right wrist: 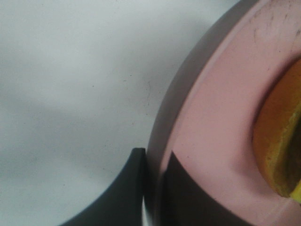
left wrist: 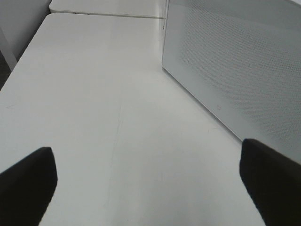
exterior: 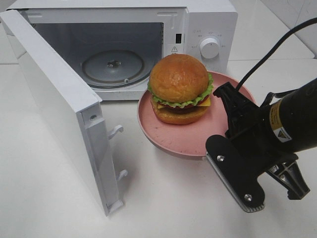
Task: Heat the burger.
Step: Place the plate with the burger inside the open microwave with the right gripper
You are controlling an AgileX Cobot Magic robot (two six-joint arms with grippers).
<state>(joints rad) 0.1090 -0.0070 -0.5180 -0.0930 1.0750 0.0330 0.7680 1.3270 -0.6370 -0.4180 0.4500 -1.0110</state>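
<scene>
The burger [exterior: 179, 89] has a golden bun, lettuce, cheese and a dark patty. It sits on a round pink plate [exterior: 198, 136] just in front of the open microwave [exterior: 208, 25]. My right gripper [exterior: 218, 148] is shut on the plate's near-right rim, and the plate seems raised a little off the table. The right wrist view shows the pink plate [right wrist: 211, 117] pinched in the right gripper [right wrist: 153, 162], with the burger's [right wrist: 277, 141] edge beside it. My left gripper [left wrist: 148, 176] is open and holds nothing. It hovers over bare table beside the microwave door [left wrist: 235, 61].
The microwave door [exterior: 59, 109] swings out to the left toward the table's front. Inside the cavity lies a glass turntable [exterior: 113, 67]. The control knob [exterior: 209, 48] is on the right panel. A black cable [exterior: 277, 44] runs from the right arm.
</scene>
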